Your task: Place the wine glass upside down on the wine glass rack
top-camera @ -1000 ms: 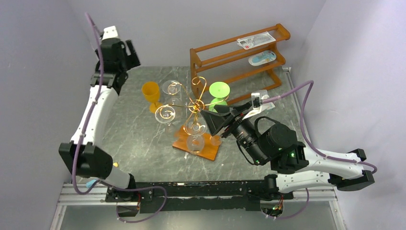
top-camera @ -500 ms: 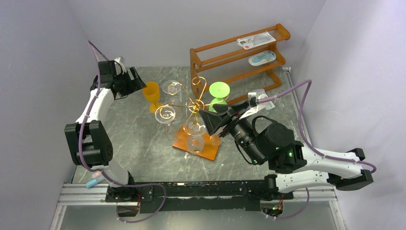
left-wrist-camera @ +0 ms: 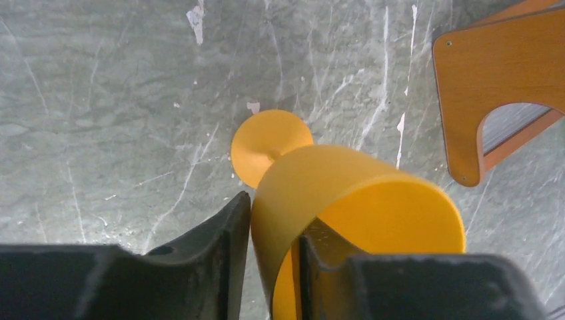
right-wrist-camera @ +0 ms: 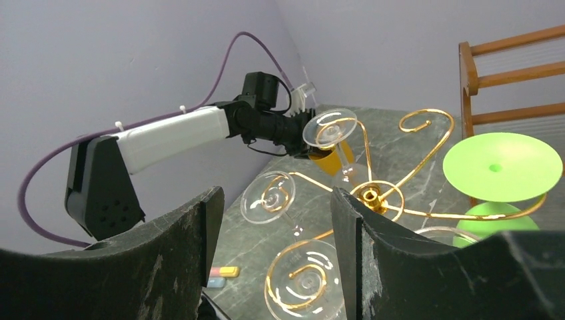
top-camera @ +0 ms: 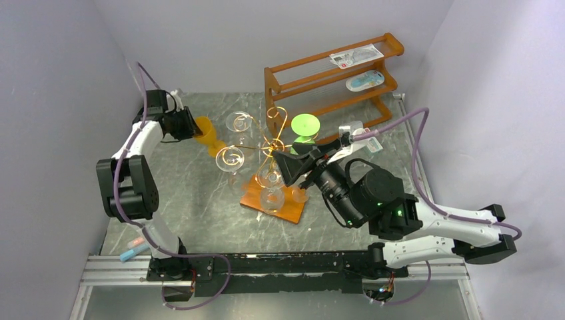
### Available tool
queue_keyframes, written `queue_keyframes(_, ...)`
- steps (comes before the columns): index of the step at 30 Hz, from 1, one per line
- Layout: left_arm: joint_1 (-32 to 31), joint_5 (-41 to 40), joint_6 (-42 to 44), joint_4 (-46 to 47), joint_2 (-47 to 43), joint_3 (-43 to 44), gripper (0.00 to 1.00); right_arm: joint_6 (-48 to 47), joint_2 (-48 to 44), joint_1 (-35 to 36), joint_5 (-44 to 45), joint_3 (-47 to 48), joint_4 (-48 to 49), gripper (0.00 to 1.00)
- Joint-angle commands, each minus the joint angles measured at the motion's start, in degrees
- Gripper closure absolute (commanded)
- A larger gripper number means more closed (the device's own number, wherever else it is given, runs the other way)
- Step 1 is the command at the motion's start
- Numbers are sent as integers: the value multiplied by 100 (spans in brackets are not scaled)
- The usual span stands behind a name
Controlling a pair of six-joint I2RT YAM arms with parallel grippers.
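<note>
L gripper [left-wrist-camera: 273, 217] is at the orange wine glass [left-wrist-camera: 360, 200]. One finger sits inside the bowl and one outside, jaws narrow across the rim wall; can't tell if it's actually pinched. Glass stands upright on the grey table [top-camera: 193, 200], foot down, just left-rear of the rack [top-camera: 268, 150] and not touching it. Clear glasses [top-camera: 230, 159] and a green glass [top-camera: 304, 125] hang foot-up on the rack's gold arms. R gripper [right-wrist-camera: 276, 193] hovers on the rack's right side, jaws wide apart w/ nothing between.
</note>
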Motion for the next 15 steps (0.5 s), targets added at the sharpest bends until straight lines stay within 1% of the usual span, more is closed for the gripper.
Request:
queue_keyframes(1,-54,248,230,-338,131,363,76,-73,307,-21,238,474,-269,36)
queue_keyframes(2,-60,238,240,-382,115,415,87,-98,418,-23,274,592,-334,36)
queue_keyframes(3,-56,127,208,-320,-16,398,93,-132,537,-23,309,744,-405,36)
queue_keyframes(4,-55,59,162,-204,-189,341,95,-144,651,-24,359,899,-483,36)
queue_keyframes(6,-55,-88,38,26,-532,264,95,-177,847,-24,374,1173,-561,36)
queue_keyframes(11,-55,-344,-160,88,-1234,585,95,-428,1088,-31,19,1433,-141,36)
queue_keyframes(13,-55,-574,-295,247,-1586,624,95,-498,1290,-97,-108,1706,-219,35)
queue_keyframes(15,-55,-749,-484,582,-1982,569,95,-409,1564,-317,-484,2091,-514,34)
